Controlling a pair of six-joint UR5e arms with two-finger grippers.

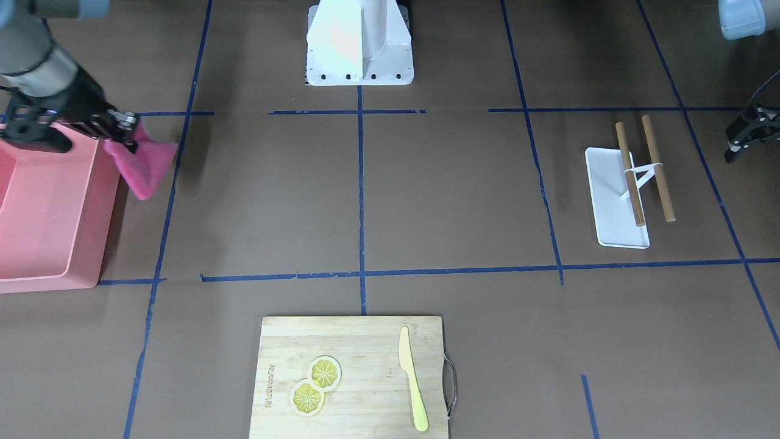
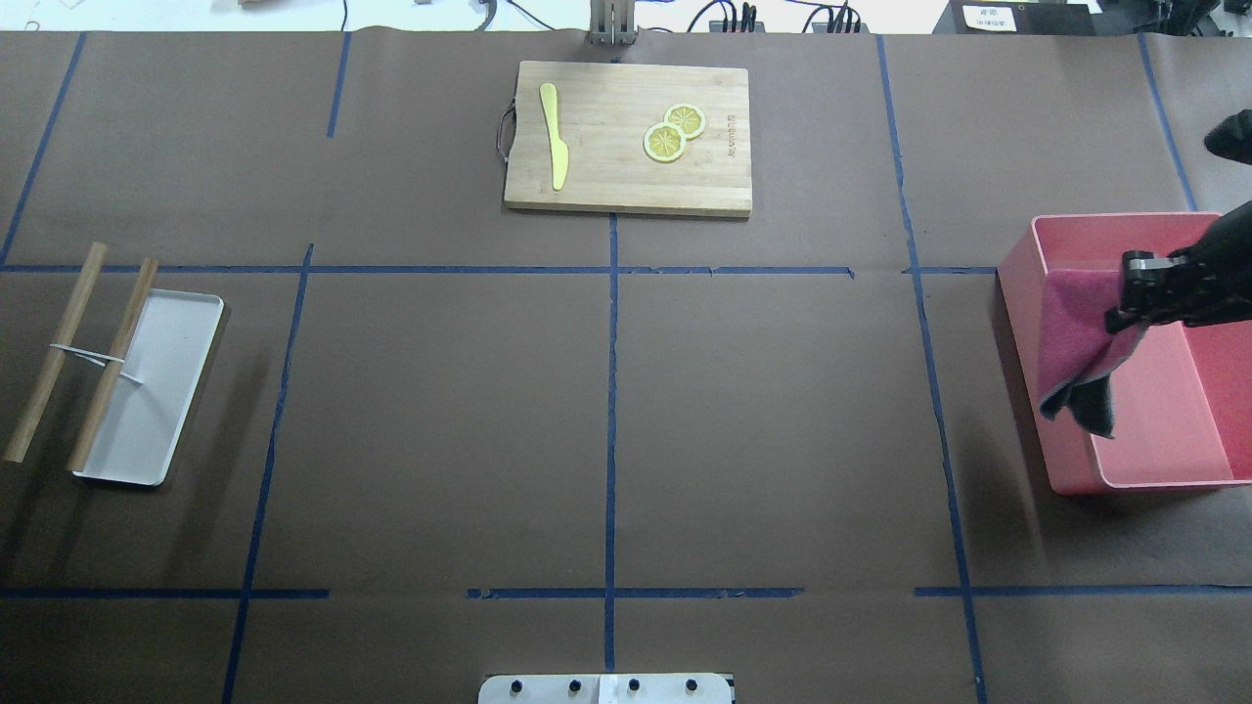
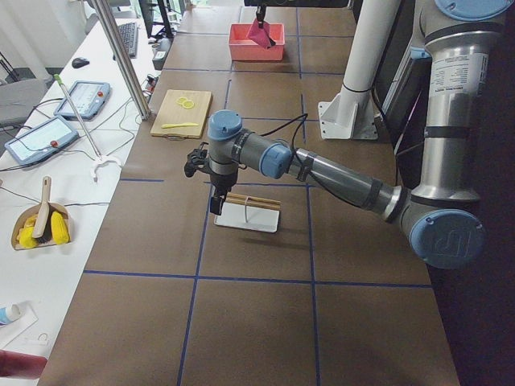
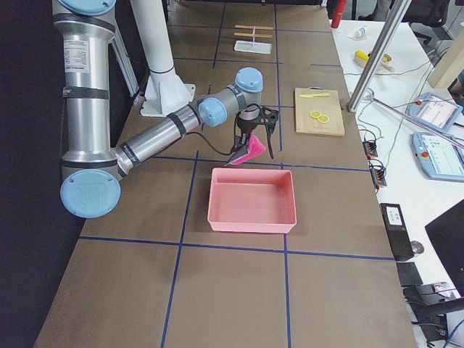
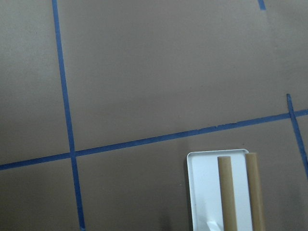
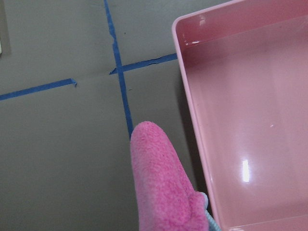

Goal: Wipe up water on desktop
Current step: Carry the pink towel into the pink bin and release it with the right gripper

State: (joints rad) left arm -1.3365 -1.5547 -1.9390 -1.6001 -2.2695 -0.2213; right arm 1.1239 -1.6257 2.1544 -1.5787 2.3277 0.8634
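Note:
The desktop (image 1: 451, 201) is dark brown with a grid of blue tape lines; I can make out no water on it. My right gripper (image 1: 125, 129) is shut on a pink cloth (image 1: 145, 169) and holds it in the air over the inner edge of the pink bin (image 1: 49, 244). The cloth hangs down from the fingers in the overhead view (image 2: 1071, 337) and fills the bottom of the right wrist view (image 6: 159, 187). My left gripper (image 1: 744, 135) hovers at the table's other end beside the white tray (image 1: 609, 201), with its jaws apart and empty.
Two wooden sticks (image 1: 646, 171) joined by a white clip are held up lengthwise above the white tray. A bamboo cutting board (image 1: 353, 378) with lemon slices (image 1: 315, 385) and a yellow knife (image 1: 413, 387) sits at the far edge. The robot base (image 1: 359, 46) stands at the near middle.

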